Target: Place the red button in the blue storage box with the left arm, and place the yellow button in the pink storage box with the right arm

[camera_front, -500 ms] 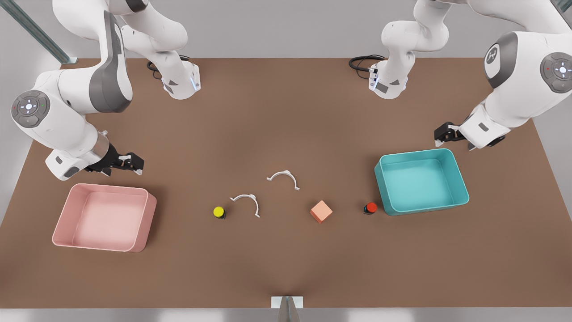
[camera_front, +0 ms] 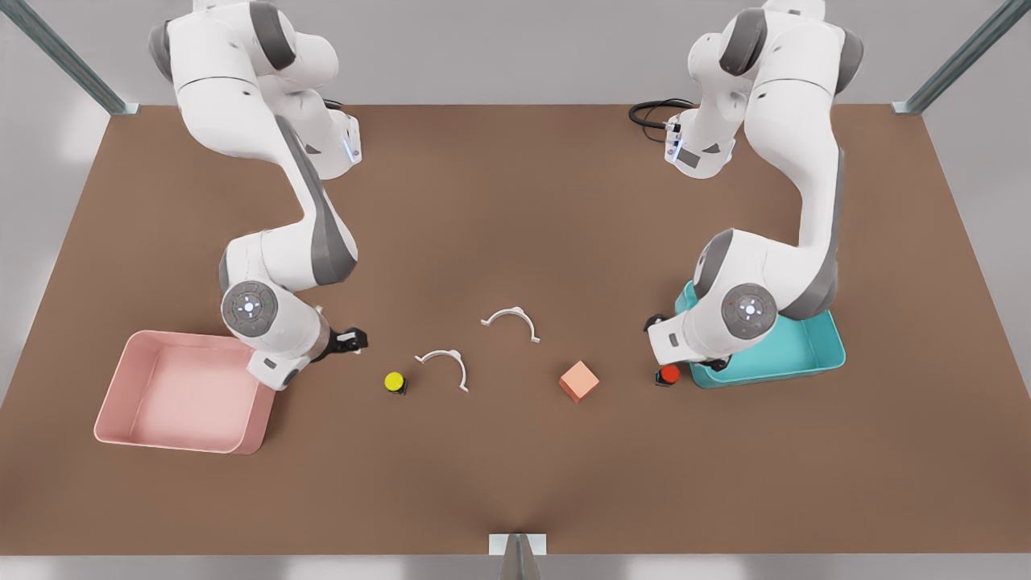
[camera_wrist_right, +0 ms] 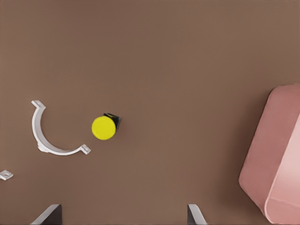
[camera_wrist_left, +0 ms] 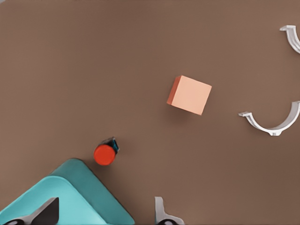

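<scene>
Yellow button [camera_front: 394,381] near pink storage box [camera_front: 121,419], front view's left; red button [camera_front: 668,374] just beside blue storage box [camera_front: 813,358], right.

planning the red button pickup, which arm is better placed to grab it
The left arm. Its gripper hangs open beside the red button, at the blue box. The right gripper, also open, sits across the table by the yellow button and pink box.

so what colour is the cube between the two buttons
Orange-pink, with a darker orange side face; the cube shows best in the left wrist view.
</scene>
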